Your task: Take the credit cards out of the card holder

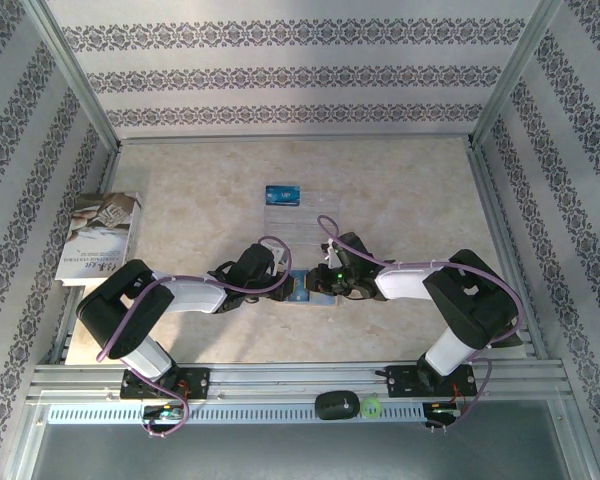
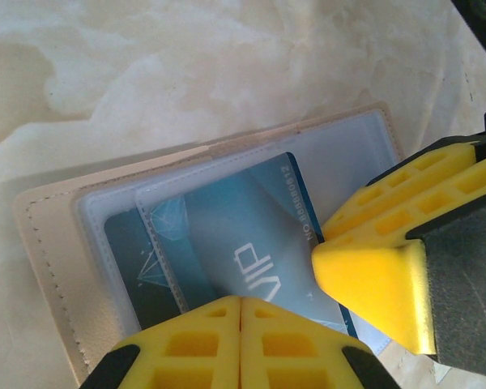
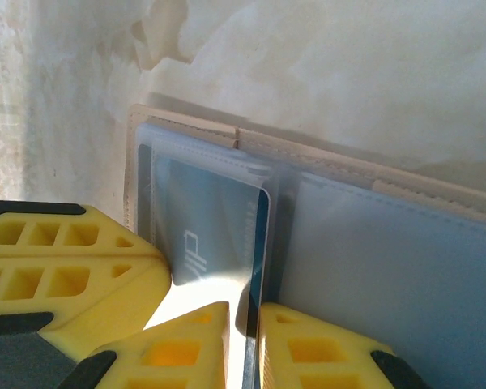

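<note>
The card holder [image 2: 57, 243] lies open on the table, tan outside and pale blue-grey inside [image 3: 389, 267]. A blue credit card [image 2: 243, 227] printed "VIP" sticks partly out of its clear sleeve, and a darker card [image 2: 134, 259] sits under it. My left gripper [image 2: 240, 312] is shut, its tips pressed together just above the blue card. My right gripper [image 3: 245, 340] has its jaws a little apart, with the blue card's [image 3: 211, 219] edge standing in the narrow gap. Both grippers meet over the holder [image 1: 310, 296] near the table's front middle. Another blue card [image 1: 282, 194] lies further back.
A clear plastic tray [image 1: 300, 222] sits behind the grippers with the loose blue card at its far edge. A book [image 1: 98, 235] lies at the left edge of the table. Metal frame rails border the table on both sides.
</note>
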